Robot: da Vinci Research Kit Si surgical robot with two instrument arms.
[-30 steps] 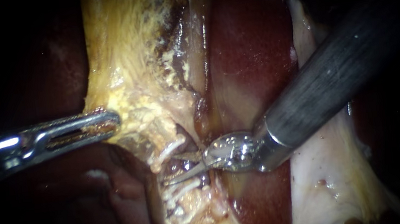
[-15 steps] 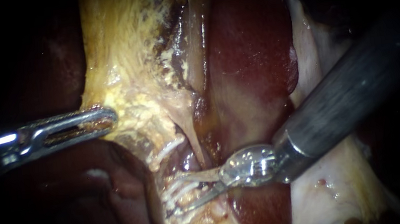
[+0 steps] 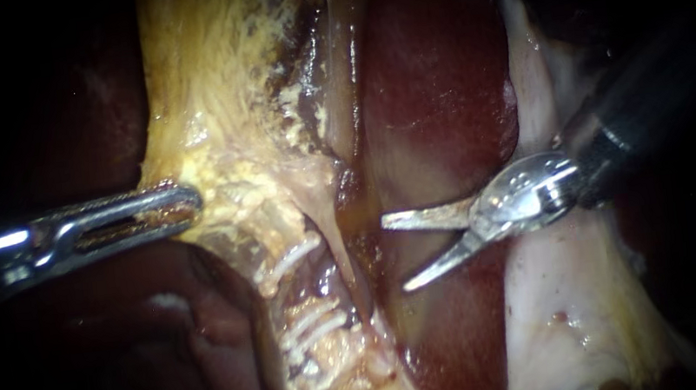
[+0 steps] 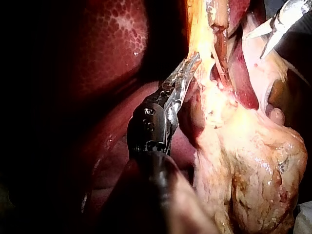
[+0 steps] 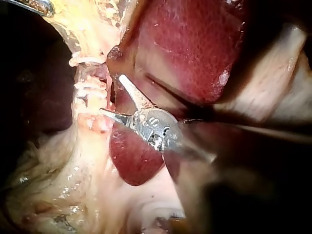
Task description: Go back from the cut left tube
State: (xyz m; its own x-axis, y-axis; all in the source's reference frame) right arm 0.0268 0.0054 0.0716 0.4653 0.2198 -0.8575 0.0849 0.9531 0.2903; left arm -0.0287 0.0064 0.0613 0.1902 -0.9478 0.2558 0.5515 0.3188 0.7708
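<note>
Endoscope view: the left instrument (image 3: 188, 206) comes in from the left, and its jaws are closed on the edge of the yellow tissue (image 3: 215, 105), holding it out to the left. The right instrument (image 3: 397, 255) comes in from the upper right. Its two thin blades are spread apart with nothing between them, over the dark red liver (image 3: 431, 81). They are clear of the cut left tube (image 3: 319, 310), which lies to their left, below the yellow tissue. White clips (image 3: 312, 326) cross the tube's lower stump, and another clip sits on the upper stump, with a dark gap between the two. A pale strand (image 3: 337, 235) runs down just right of the tube.

The right wrist view shows the open blades (image 5: 111, 94) beside the clips (image 5: 87, 87), not touching them. The left wrist view shows the left instrument's jaws (image 4: 193, 60) pinching the yellow tissue (image 4: 243, 146), with the right instrument (image 4: 253, 46) well apart on the far side.
</note>
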